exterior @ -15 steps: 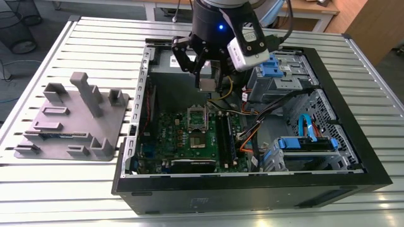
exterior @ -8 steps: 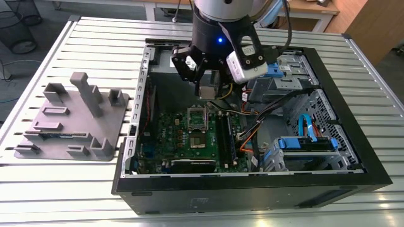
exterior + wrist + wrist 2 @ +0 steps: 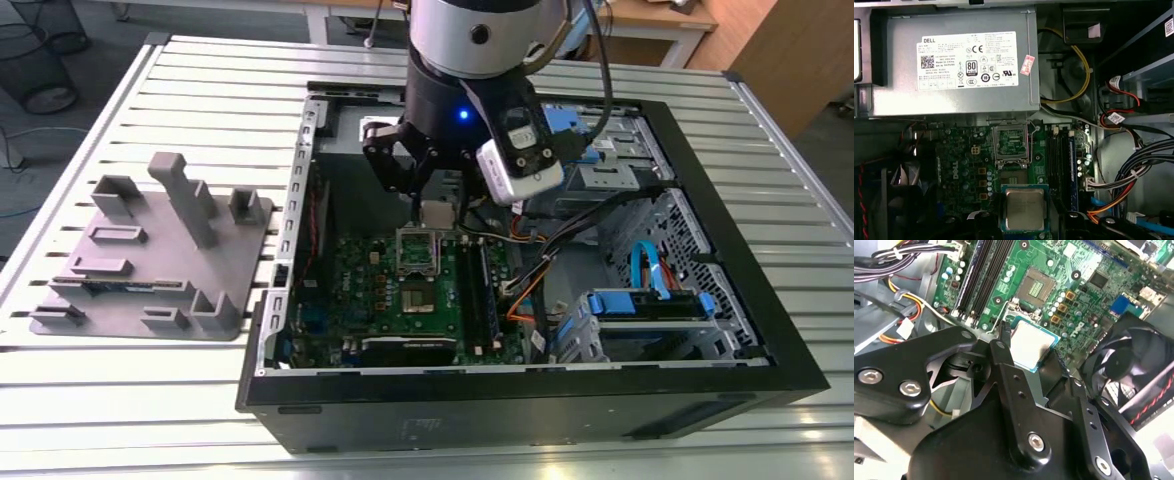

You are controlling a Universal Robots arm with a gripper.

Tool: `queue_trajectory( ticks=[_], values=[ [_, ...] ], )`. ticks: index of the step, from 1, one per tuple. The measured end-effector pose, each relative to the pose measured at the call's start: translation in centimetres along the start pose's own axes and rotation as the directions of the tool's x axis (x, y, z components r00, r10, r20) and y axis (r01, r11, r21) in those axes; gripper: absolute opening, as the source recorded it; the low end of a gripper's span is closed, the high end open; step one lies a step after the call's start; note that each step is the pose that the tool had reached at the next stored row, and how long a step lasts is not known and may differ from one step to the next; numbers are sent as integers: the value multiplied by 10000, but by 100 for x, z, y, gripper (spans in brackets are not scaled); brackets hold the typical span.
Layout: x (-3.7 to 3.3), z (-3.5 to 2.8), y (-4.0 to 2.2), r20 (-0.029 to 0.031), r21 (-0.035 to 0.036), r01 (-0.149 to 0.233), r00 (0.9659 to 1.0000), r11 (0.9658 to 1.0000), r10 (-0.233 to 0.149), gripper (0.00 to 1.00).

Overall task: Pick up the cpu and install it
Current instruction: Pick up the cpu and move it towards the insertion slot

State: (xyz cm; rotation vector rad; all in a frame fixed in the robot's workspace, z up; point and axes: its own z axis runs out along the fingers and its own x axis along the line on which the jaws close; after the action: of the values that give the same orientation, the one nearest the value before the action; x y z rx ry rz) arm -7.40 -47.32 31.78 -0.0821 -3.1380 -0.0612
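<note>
My black hand point(image 3: 1029, 349) is closed on the cpu point(image 3: 1025, 209), a flat, shiny silver square with a thin green edge. In the exterior view, the grey plastic tray point(image 3: 140, 262) sits at its nine o'clock.

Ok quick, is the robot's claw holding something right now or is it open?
The gripper is closed, holding the cpu by its edges.

Satin silver metal cpu point(image 3: 1025, 209), matt black claw point(image 3: 1029, 351), dull grey plastic tray point(image 3: 134, 268)
</note>
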Motion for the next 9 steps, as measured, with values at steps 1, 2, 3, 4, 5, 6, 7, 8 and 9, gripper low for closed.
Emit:
queue_trajectory(
  ticks=[1, 2, 3, 4, 5, 6, 7, 8, 9],
  values=[
    [0, 18, -9, 0, 0, -1, 10000, 10000, 1, 47],
    [-1, 35, -18, 0, 0, 0, 10000, 10000, 0, 47],
    [-1, 52, -26, 0, 1, 0, 10000, 10000, 0, 47],
    [-1, 71, -31, 0, 1, -2, 10000, 10000, 2, 47],
    [-1, 87, -33, 0, 1, -2, 10000, 10000, 2, 47],
    [-1, 94, -33, 0, 1, -2, 10000, 10000, 2, 47],
    [-1, 96, -33, -1, 3, -1, 10000, 10000, 1, 47],
    [-2, 96, -33, -1, 4, 0, 10000, 10000, 0, 47],
    [-1, 96, -34, -2, 5, -1, 10000, 10000, 1, 47]
  ],
)
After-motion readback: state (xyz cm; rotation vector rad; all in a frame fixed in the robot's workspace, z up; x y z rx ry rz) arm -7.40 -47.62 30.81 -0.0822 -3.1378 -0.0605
